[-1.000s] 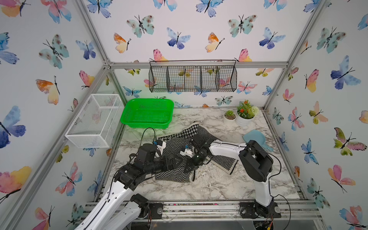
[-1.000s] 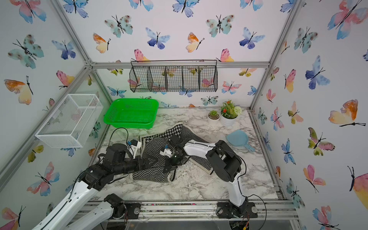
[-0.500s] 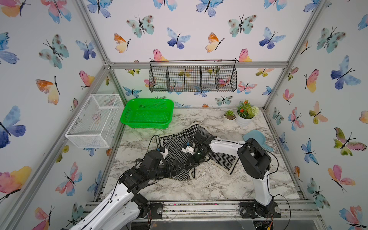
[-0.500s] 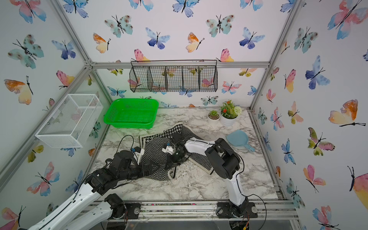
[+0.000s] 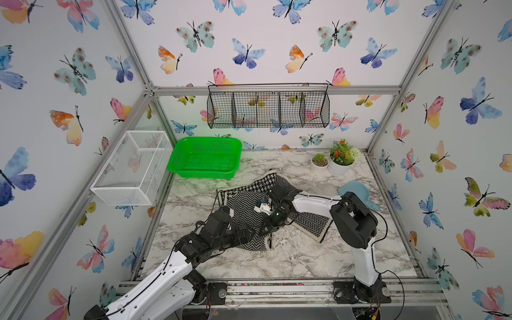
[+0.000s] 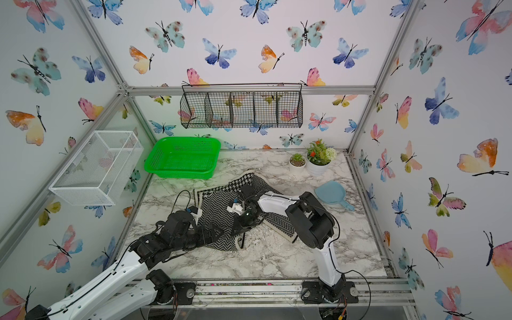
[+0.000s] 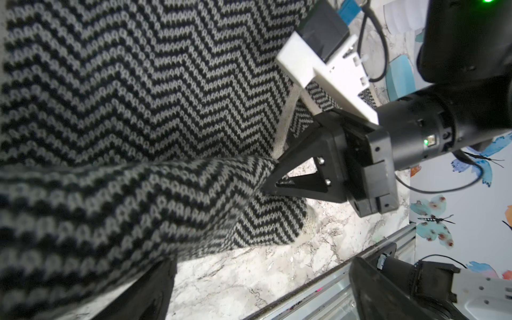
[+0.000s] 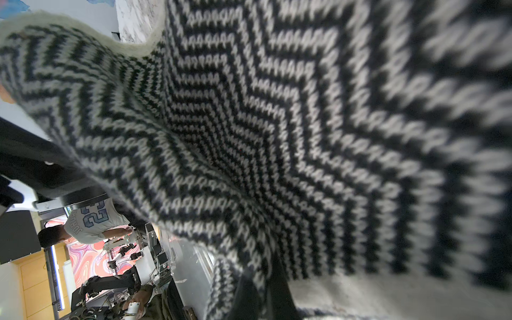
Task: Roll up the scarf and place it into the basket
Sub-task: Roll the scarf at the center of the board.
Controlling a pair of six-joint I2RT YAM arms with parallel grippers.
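The scarf (image 5: 243, 203) is a black-and-white knit, mostly chevron with a houndstooth patch at its far end and a cream border. It lies unrolled and rumpled across the middle of the marble tabletop (image 5: 277, 263), with one end trailing to the right; the left wrist view shows a fold of it (image 7: 166, 188) drawn up into a ridge above the surface. The basket (image 5: 203, 175), bright green with lattice sides and rounded corners, sits open side up at the far left corner, near the scarf but apart from it.
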